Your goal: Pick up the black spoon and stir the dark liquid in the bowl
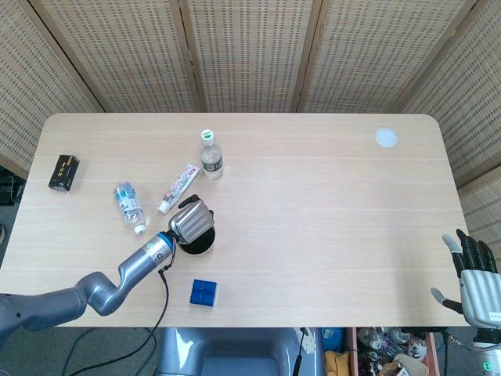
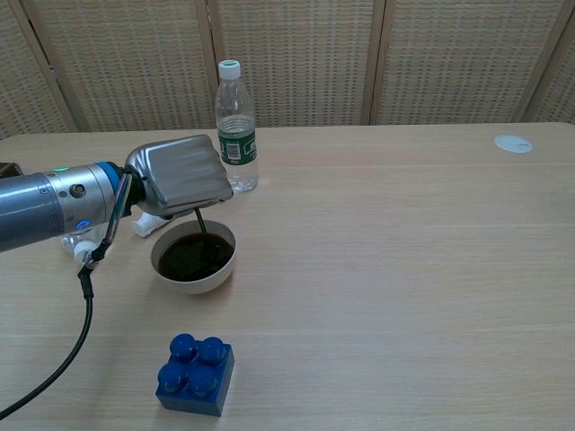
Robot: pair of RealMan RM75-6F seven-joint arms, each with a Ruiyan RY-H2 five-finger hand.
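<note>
A white bowl (image 2: 194, 274) of dark liquid (image 2: 192, 258) stands on the table's near left; in the head view the bowl (image 1: 200, 245) is mostly covered by my left hand (image 1: 192, 222). That left hand (image 2: 180, 174) hovers over the bowl's far rim and holds the black spoon (image 2: 200, 222), whose thin handle slants down into the liquid at the bowl's far side. The spoon's bowl end is hidden under the liquid. My right hand (image 1: 474, 276) rests off the table's near right corner, fingers spread, holding nothing.
A blue toy brick (image 2: 195, 373) sits in front of the bowl. An upright water bottle (image 2: 236, 127) stands behind the hand. A toothpaste tube (image 1: 178, 188), a lying bottle (image 1: 130, 207), a black box (image 1: 63, 172) and a white disc (image 1: 385, 138) lie further off.
</note>
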